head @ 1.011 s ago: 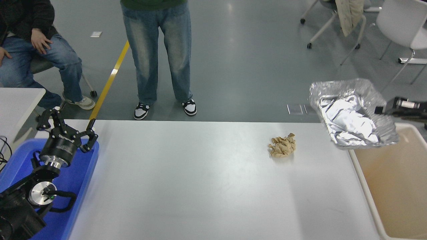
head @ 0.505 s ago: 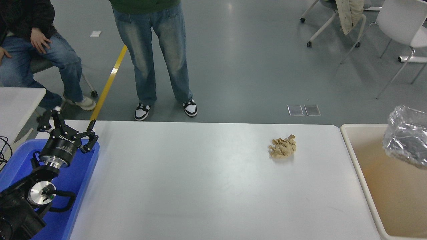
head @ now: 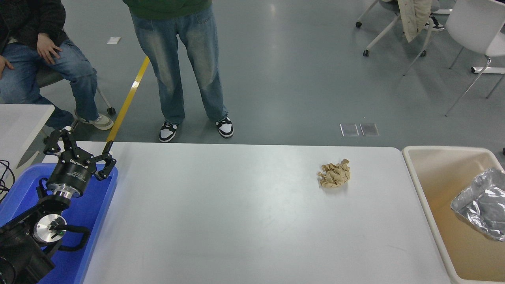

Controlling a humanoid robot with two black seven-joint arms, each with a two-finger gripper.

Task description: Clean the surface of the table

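Note:
The table surface (head: pixel 221 221) is a wide light grey-white top with rounded corners. A crumpled brown paper ball (head: pixel 334 173) lies on it right of the centre. A crumpled foil tray (head: pixel 482 207) hangs from my right gripper at the beige bin (head: pixel 424 189) at the table's right end. My left gripper (head: pixel 79 148) is open and empty, parked at the lower left above the blue tray (head: pixel 92 213). My right arm and gripper are out of view.
A person in jeans (head: pixel 181 67) stands at the table's far edge. Another person (head: pixel 43 59) sits at the upper left. A smaller white table corner (head: pixel 19 118) lies at the left. White chairs (head: pixel 473 27) stand at the upper right.
The foil tray went from held over the table's right end down to the beige bin, still held. The right gripper left the picture. The standing person shifted slightly left. The left arm stayed still.

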